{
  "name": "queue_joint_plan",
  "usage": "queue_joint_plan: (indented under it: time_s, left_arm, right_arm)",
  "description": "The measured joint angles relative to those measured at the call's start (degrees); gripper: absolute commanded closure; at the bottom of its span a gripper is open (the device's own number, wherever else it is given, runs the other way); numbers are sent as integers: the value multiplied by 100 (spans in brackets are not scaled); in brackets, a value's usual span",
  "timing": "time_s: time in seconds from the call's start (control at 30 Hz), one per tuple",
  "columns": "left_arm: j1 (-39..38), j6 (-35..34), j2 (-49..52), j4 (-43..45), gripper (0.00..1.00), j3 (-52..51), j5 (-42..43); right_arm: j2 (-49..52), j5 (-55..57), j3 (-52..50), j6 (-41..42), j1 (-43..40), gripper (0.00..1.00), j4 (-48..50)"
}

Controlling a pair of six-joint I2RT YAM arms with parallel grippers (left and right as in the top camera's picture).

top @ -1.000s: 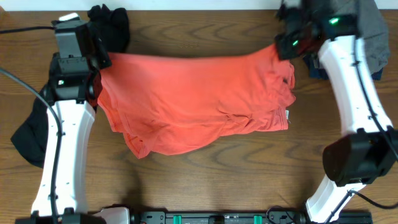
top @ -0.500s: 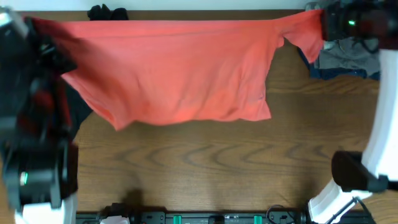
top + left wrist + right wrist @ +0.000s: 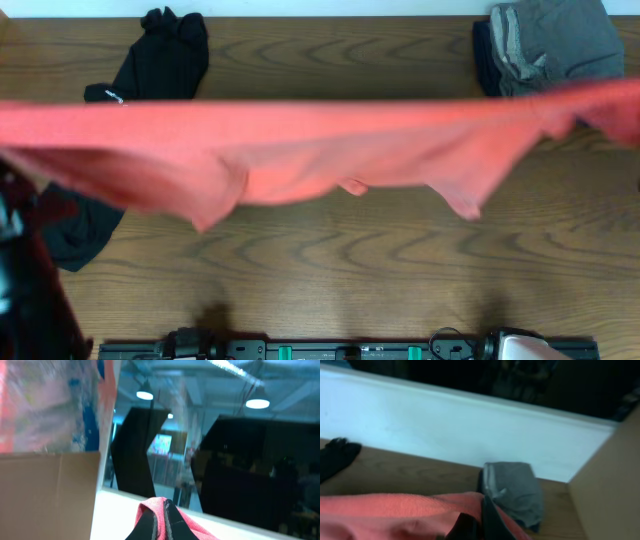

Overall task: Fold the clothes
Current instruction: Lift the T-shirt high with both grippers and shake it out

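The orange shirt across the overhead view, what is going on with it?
Two arms hold the red-orange T-shirt stretched wide between them, lifted above the table. The left gripper and the right gripper are each shut on an end of it. A black top and folded grey clothes lie at the far edge.

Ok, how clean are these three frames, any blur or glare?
Overhead: the red shirt is smeared by motion, most at both ends, while the table grain is sharp. Left wrist: the ceiling lamps flare and the room is soft. Right wrist: the whole frame is soft, the grey garment included.
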Motion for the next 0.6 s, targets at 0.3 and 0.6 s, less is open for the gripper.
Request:
queue_joint_plan:
  time_s: [0.3, 0.6]
  left_arm:
    - [0, 337, -654, 20, 94, 173, 0]
    - [0, 544, -667, -660, 94, 262, 2]
  right_arm:
    - [-789, 610, 2, 2, 0, 99, -175]
    - [-957, 835, 4, 2, 0, 99, -50]
